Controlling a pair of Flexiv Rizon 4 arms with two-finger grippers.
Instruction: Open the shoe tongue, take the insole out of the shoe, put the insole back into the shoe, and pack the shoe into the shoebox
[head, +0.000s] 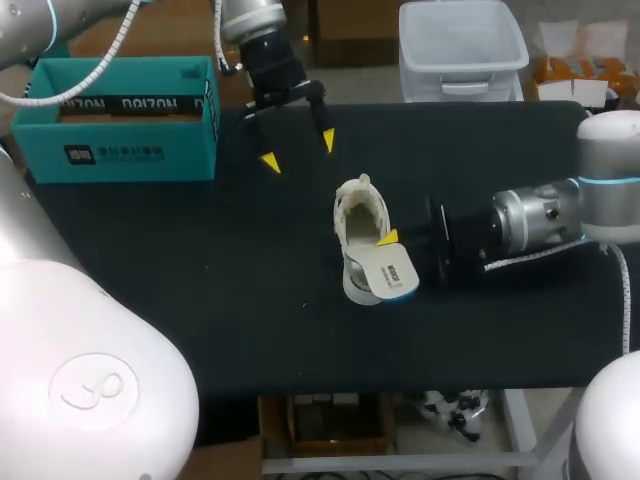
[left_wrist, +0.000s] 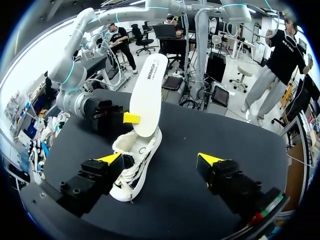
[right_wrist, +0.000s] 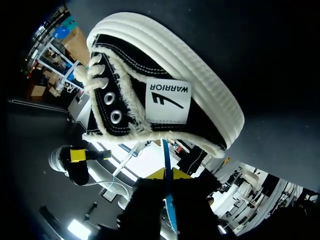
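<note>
R gripper (right_wrist: 167, 175) pinches insole (left_wrist: 148, 95) by its edge, low end at opening of shoe (head: 360, 212), mid table. L gripper (head: 298, 151) spread wide, empty, near box (head: 130, 150). Insole prob. light, thin, bendy: hold near heel. Shoe soft canvas; brace at sole.

Room lies between shoebox (head: 120, 150) and shoe (head: 358, 205), where left claw (head: 298, 151) hangs.

Head view: we see only 1 yellow tip of our right gripper (head: 388, 240); the other is hidden behind the white foam insole (head: 392, 270). Right wrist view: insole edge-on, mostly hidden.
</note>
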